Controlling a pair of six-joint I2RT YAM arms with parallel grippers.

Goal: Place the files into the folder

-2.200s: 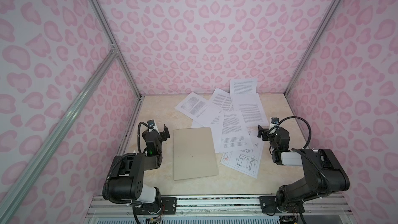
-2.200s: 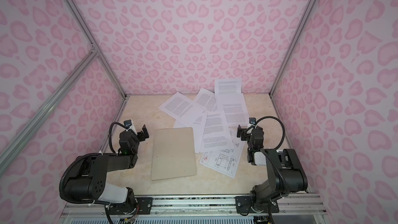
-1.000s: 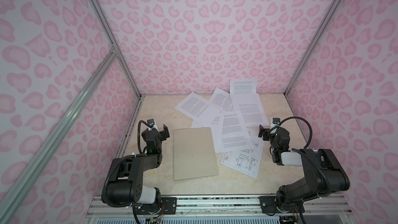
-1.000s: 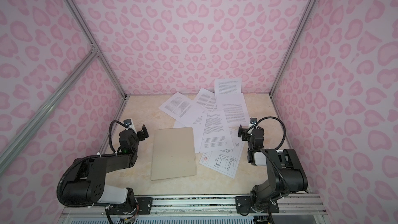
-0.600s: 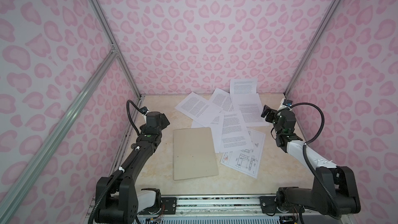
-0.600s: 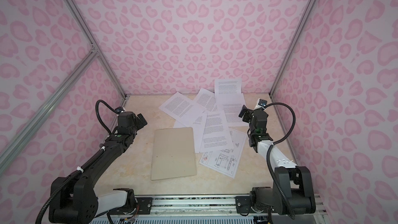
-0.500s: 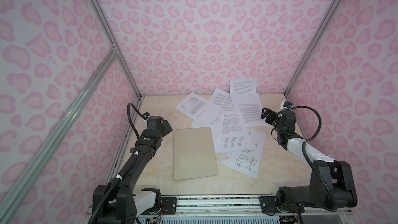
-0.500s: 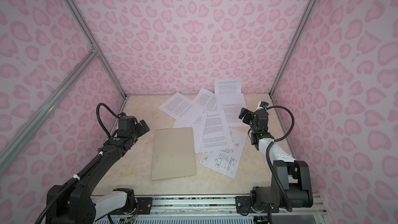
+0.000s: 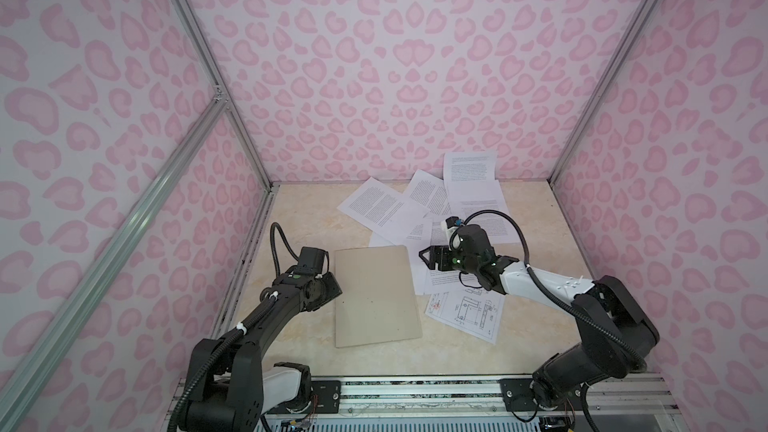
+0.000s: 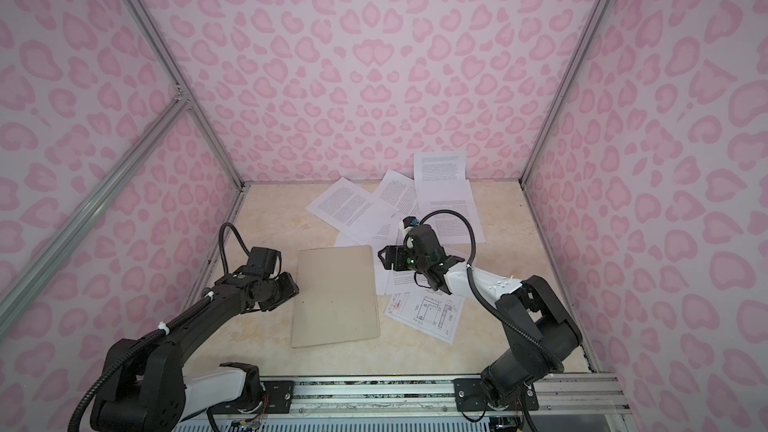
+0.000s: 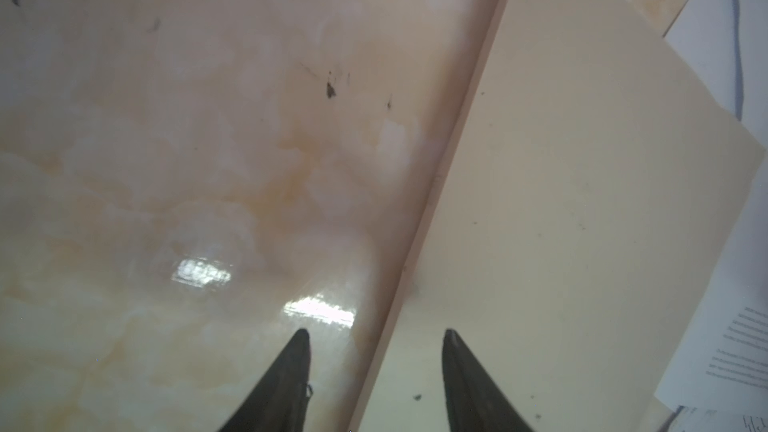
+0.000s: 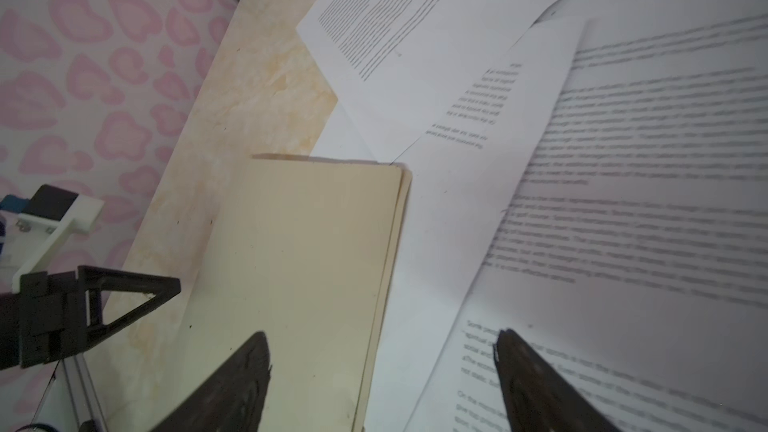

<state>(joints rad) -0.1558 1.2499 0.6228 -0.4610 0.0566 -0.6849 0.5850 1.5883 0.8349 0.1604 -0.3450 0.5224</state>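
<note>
**Pink-walled cell: folder shut, an arm at each long edge**

Pink blotch-patterned walls enclosed a cream marbled tabletop. At 9 o'clock of the folder, the left arm held its jaws low over the long edge. The left wrist view showed the two tips apart, one over bare tabletop and one over the cover, astride the edge and clamping nothing. That stance looked meant to pinch or steady what was probably the fold side, so the folder would not slide.

The folder lay flat and closed near the tabletop's centre. At its 2 o'clock corner the right arm reached in, its jaws also parted and empty. One tip was over the cover and the other over a printed sheet, straddling the layered open edge, most likely to lift the cover.

The files lay loose and overlapping, fanned from 12 to 4 o'clock of the folder. The drawing sheet sat at 4 o'clock. None appeared to be inside yet.
</note>
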